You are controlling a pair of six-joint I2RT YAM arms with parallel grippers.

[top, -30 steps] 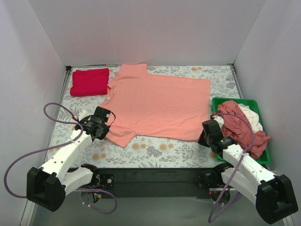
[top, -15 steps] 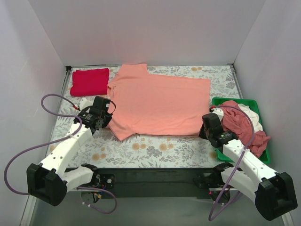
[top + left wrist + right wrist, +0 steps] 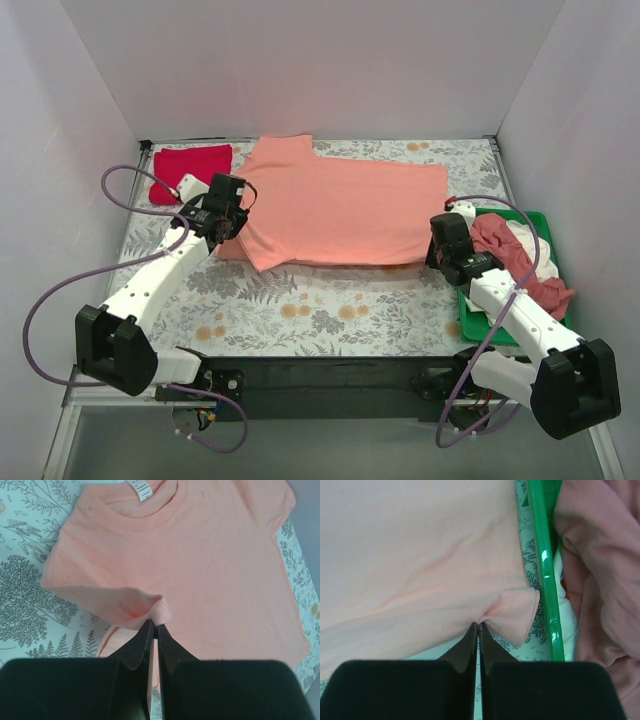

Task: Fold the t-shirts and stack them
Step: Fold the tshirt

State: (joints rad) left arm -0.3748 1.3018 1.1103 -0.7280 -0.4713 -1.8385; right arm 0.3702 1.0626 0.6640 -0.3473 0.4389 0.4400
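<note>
You see salmon-pink t-shirt [image 3: 345, 210] spread flat on table [image 3: 330, 310]. Left hand [image 3: 154, 626] pinches its folded edge, right hand [image 3: 478, 625] pinches hem corner (green tray [image 3: 542, 555] just beside).

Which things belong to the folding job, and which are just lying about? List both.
Job: salmon-pink t-shirt; folded red t-shirt; dusty rose shirt; white shirt.
Lying about: green tray; floral table cover.
</note>
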